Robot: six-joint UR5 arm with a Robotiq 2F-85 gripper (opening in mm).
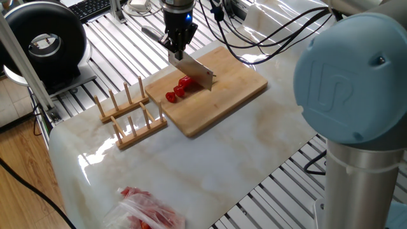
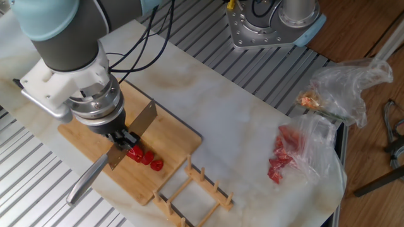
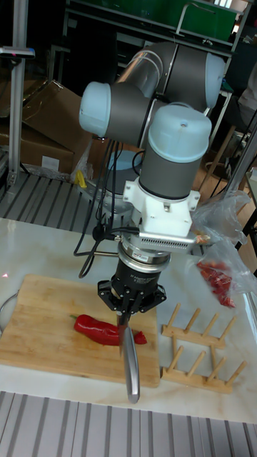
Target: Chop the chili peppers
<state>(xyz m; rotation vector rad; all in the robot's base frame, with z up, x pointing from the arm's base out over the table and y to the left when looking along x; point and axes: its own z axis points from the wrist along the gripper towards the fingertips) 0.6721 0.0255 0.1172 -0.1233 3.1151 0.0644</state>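
Note:
The chili peppers lie on the wooden cutting board (image 1: 222,95). Small red chunks (image 1: 177,90) sit in a short row near its left end, also in the other fixed view (image 2: 145,157). In the tall view a longer red pepper body (image 3: 100,329) lies on the board (image 3: 43,314). My gripper (image 1: 176,46) is shut on a cleaver's blade. The blade (image 1: 196,71) hangs tilted just above the peppers and hides part of them. The gripper (image 2: 124,136) (image 3: 133,304) stands right over the chunks.
A wooden dish rack (image 1: 126,115) stands beside the board's left end. A clear plastic bag with red contents (image 1: 149,213) lies near the table's front edge, also in the other fixed view (image 2: 287,154). A second crumpled bag (image 2: 341,82) sits behind it.

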